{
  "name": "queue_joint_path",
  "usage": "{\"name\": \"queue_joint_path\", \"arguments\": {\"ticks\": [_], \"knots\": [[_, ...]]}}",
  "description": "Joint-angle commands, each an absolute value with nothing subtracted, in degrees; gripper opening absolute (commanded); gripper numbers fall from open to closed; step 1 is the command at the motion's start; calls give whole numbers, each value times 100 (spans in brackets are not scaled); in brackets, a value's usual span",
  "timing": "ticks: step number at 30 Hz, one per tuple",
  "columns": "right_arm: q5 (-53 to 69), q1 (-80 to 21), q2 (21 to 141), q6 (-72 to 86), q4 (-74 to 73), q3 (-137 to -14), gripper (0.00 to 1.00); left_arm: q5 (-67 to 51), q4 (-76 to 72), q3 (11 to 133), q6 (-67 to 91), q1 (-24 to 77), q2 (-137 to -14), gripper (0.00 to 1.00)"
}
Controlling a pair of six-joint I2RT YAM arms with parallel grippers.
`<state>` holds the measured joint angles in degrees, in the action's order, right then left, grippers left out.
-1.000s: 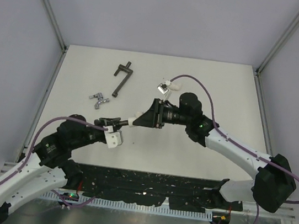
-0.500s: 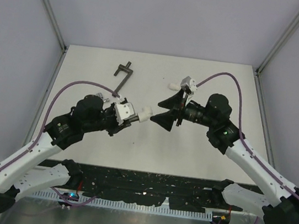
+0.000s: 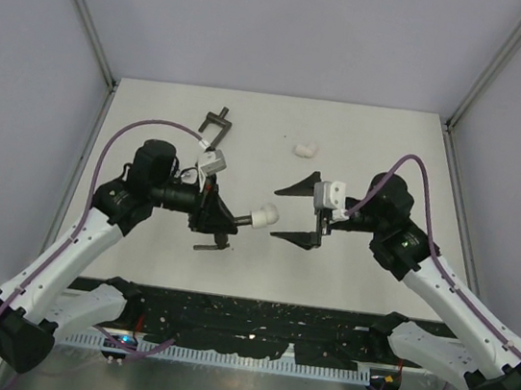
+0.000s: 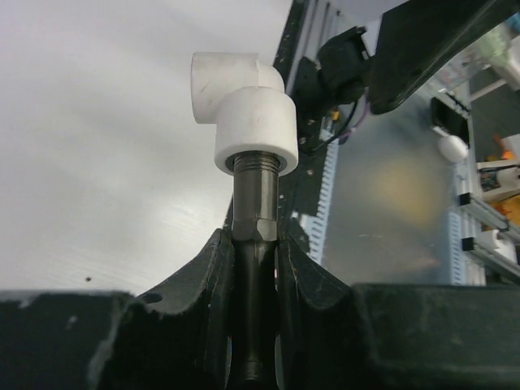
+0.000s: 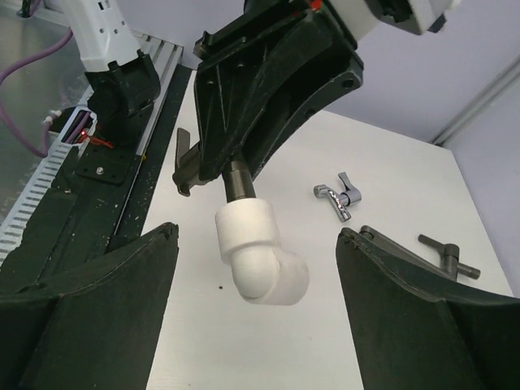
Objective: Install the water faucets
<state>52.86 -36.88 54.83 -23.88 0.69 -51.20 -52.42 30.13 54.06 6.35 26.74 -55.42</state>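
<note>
Left fingers (image 4: pixel 203 284): closed on the body of the dark faucet (image 4: pixel 254 203), held clear of the worktop (image 3: pixel 384 144)
Dark faucet: long axis runs straight out of the left fingers toward the right arm, with a white elbow (image 4: pixel 252 122) on its threaded end
Right fingers (image 5: pixel 106 301): spread wide and holding nothing, one on each side of the faucet's line
Key relation: the elbow sits just short of the gap between the right fingers, facing them and touching neither
Elbow port: the free opening is turned off the faucet's axis
Silver faucet (image 5: pixel 337 197): lies flat on the worktop beyond the left arm, on the left arm's side
Bar (image 3: pixel 213 128): on the worktop near the silver faucet, apart from it
Second elbow (image 3: pixel 304 149): loose on the worktop, far side, between the arms
Step, judged: one faucet is in its elbow, while the silver faucet and second elbow are unjoined
Next, judged: the right arm is better placed for the second elbow, the left for the silver faucet
</note>
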Motion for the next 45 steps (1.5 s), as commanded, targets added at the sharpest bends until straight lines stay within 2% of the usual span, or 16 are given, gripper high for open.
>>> {"name": "queue_joint_path", "arguments": {"ticks": [1, 11, 18, 20, 21, 22, 23, 24, 25, 27, 32, 33, 37, 41, 45], "knots": [[5687, -3858, 5563, -2707, 412, -5194, 82, -6521, 2031, 5722, 1607, 2593, -5590, 0], [5783, -4095, 5880, -2751, 422, -5229, 74, -6943, 1320, 5731, 2530, 2566, -5730, 0], [5809, -4122, 6055, -2611, 448, -5238, 61, -7093, 853, 5748, 3067, 2575, -5853, 0], [5836, -4122, 6073, -2349, 631, -5230, 52, -7084, 914, 5783, 3067, 2566, -5897, 0], [5871, -4122, 6099, -2207, 711, -5221, 42, -7067, 966, 5801, 3006, 2566, -5924, 0], [5862, -4122, 6143, -1945, 886, -5212, 40, -7040, 1089, 5844, 2841, 2558, -5950, 0], [5801, -4122, 6178, -1516, 1001, -5221, 31, -6988, 1220, 5888, 2682, 2566, -5950, 0], [5827, -4122, 6257, -1312, 1159, -5229, 29, -6900, 1422, 5950, 2428, 2566, -5924, 0], [5818, -4122, 6293, -892, 1265, -5221, 21, -6725, 1746, 6028, 2052, 2566, -5915, 0], [5722, -4122, 6468, 256, 1843, -5229, 12, -6190, 2422, 6195, 1182, 2566, -5775, 0], [4898, -4113, 6899, 2888, 3118, -4966, 5, -4529, 2752, 5960, -437, 2680, -4994, 0], [4791, -4122, 6986, 3727, 3477, -4844, 5, -4344, 2620, 5785, -674, 2707, -4809, 0], [4519, -4122, 7233, 5400, 4341, -4580, 5, -3693, 1462, 4863, -1623, 2865, -3878, 0], [4105, -4131, 7321, 6326, 3835, -4535, 5, -3130, 801, 4053, -2695, 3058, -3253, 0], [3666, -4131, 7225, 6539, 2974, -4570, 5, -2647, 791, 3859, -3216, 3260, -3085, 0]]}}
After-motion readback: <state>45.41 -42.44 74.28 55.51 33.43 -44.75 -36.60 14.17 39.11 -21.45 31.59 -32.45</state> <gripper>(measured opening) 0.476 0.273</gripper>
